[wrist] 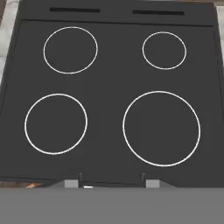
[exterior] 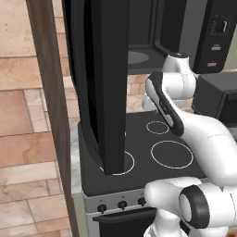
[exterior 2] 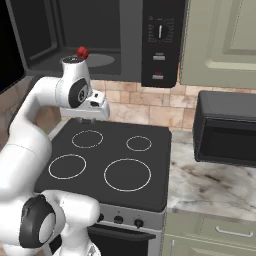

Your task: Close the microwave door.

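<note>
The stove (wrist: 113, 105) lies directly beneath the hand, whose jaws stand apart with nothing between them. Above it, the door (exterior: 99, 78) hangs swung wide open at the left. Behind, the microwave (exterior 2: 115, 37) shows its grey interior.

The door (exterior: 104, 83) is standing wide open, swinging out toward the camera and hanging over the left side of the stove (exterior: 157, 157). Behind it the microwave (exterior: 185, 32) is showing its grey interior and round turntable (exterior: 136, 57), with the control strip (exterior: 218, 34) at the right. The white arm (exterior: 185, 120) is reaching over the burners toward the tiled wall. A toaster oven (exterior: 217, 99) is sitting at the right.
</note>
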{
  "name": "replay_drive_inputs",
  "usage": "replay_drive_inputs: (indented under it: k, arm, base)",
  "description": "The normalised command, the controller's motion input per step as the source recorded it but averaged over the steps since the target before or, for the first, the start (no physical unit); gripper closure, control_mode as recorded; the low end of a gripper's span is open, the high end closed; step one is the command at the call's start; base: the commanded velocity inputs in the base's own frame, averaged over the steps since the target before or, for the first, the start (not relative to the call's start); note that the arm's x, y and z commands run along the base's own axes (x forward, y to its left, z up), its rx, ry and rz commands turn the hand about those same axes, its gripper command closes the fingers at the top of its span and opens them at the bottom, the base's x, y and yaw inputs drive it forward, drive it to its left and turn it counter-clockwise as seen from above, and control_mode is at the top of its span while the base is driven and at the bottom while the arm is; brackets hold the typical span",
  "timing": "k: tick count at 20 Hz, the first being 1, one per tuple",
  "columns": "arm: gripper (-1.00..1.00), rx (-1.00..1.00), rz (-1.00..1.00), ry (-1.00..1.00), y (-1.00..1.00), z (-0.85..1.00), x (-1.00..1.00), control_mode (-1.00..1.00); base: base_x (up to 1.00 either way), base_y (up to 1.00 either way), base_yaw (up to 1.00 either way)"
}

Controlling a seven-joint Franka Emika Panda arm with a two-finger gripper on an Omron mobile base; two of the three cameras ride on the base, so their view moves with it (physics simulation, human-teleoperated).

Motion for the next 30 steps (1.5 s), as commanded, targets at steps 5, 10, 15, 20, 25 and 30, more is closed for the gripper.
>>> replay_drive_inputs:
  k: [5, 10, 15, 20, 25, 30]
  arm:
    - [-1.00, 0.00, 0.04, -0.40, 0.05, 0.32, -0.76, -1.00]
    - [-1.00, 0.00, 0.00, -0.70, 0.03, 0.66, -0.95, -1.00]
    - [-1.00, 0.01, 0.00, -0.49, 0.09, 0.87, -0.97, -1.00]
    - [-1.00, 0.00, 0.00, -0.46, 0.38, 0.73, -1.00, -1.00]
    - [-1.00, 0.00, -0.02, -0.25, 0.33, 0.25, -1.00, -1.00]
    - [-1.00, 0.01, -0.10, -0.02, 0.05, 0.01, -1.00, -1.00]
  base:
    - [0.00, 0.00, 0.00]
    - [0.00, 0.00, 0.00]
    - [0.00, 0.00, 0.00]
    - [0.00, 0.00, 0.00]
    - [0.00, 0.00, 0.00]
    - [0.00, 0.00, 0.00]
